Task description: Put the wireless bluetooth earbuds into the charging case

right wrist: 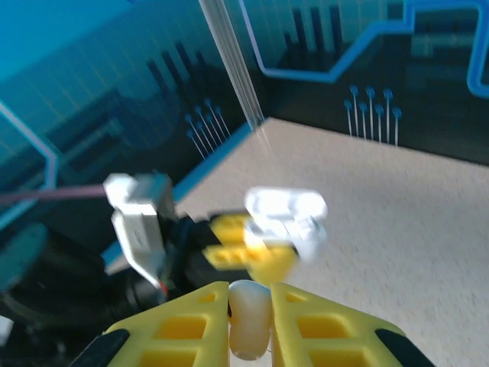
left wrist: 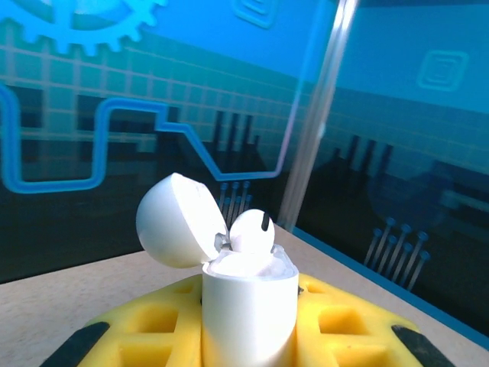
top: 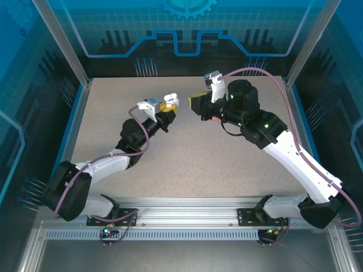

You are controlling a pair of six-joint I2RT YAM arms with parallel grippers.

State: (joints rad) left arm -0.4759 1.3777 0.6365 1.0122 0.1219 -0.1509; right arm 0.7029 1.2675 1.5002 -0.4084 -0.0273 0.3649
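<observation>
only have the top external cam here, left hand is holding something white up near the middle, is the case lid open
observer: yes, the left hand is shut on the white case and its lid stands open, tipped back on the hinge
operator: anything in it
observer: one seated earbud, white, its head poking above the case rim
operator: and the right hand, cant tell from up here
observer: the right hand is shut on a second earbud, also white
</observation>
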